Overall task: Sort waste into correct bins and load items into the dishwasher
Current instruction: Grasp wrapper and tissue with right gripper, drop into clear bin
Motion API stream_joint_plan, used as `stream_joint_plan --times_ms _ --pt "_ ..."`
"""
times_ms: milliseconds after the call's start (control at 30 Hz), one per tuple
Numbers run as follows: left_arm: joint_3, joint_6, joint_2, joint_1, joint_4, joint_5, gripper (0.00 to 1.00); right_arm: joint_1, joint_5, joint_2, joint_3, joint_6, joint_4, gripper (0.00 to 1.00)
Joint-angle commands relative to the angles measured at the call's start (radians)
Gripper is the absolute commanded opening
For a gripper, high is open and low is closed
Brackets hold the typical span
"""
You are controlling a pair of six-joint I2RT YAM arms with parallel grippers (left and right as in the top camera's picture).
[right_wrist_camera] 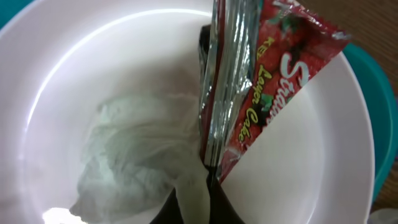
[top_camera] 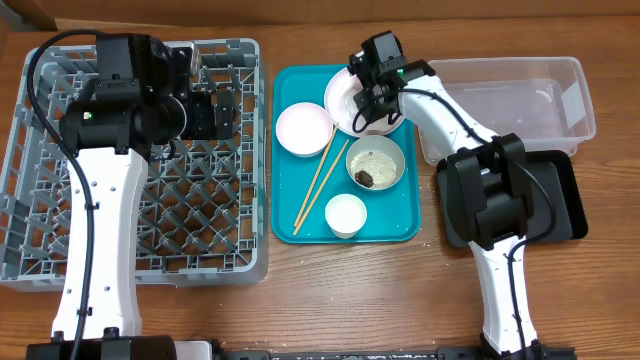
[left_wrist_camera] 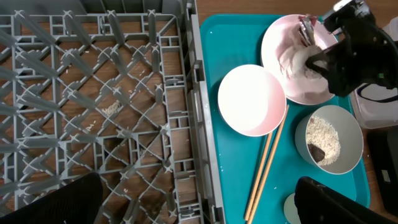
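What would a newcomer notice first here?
The shiny red snack wrapper stands out, pinched by the jaws of the right gripper over a round pale pink plate holding a crumpled white tissue, at the far end of the teal tray. Left of it sits the grey lattice dish rack.

I count one big grey dish rack (top_camera: 220, 232), one teal tray (top_camera: 390, 217), one clear tub (top_camera: 500, 95) and one black tray (top_camera: 568, 200). Then one pale plate (top_camera: 338, 95), two small white bowls (top_camera: 304, 128) (top_camera: 346, 215), one wider grey bowl (top_camera: 401, 155), two chopsticks (top_camera: 320, 187), one red wrapper (right_wrist_camera: 273, 81) and one crumpled tissue (right_wrist_camera: 130, 155).
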Motion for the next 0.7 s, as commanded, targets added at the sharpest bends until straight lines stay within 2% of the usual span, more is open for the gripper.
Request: stream_joint_plan --times_ms 0,200,300,333,500,667 --pt "0.027 0.018 0.003 0.003 0.000 0.005 1.00 -0.002 -0.012 -0.041 0.152 0.126 -0.070 0.04" --pt "0.027 0.018 0.003 0.003 0.000 0.005 1.00 -0.011 -0.006 -0.144 0.464 0.348 -0.350 0.04" --pt "0.027 0.018 0.003 0.003 0.000 0.005 1.00 -0.045 0.067 -0.203 0.560 0.518 -0.498 0.04" --pt "0.027 0.018 0.003 0.003 0.000 0.005 1.00 -0.081 0.095 -0.234 0.574 0.616 -0.584 0.04" --pt "0.027 0.018 0.003 0.003 0.000 0.005 1.00 -0.215 0.094 -0.243 0.535 0.780 -0.756 0.04" --pt "0.027 0.018 0.003 0.003 0.000 0.005 1.00 -0.327 0.073 -0.243 0.332 0.805 -0.657 0.04"
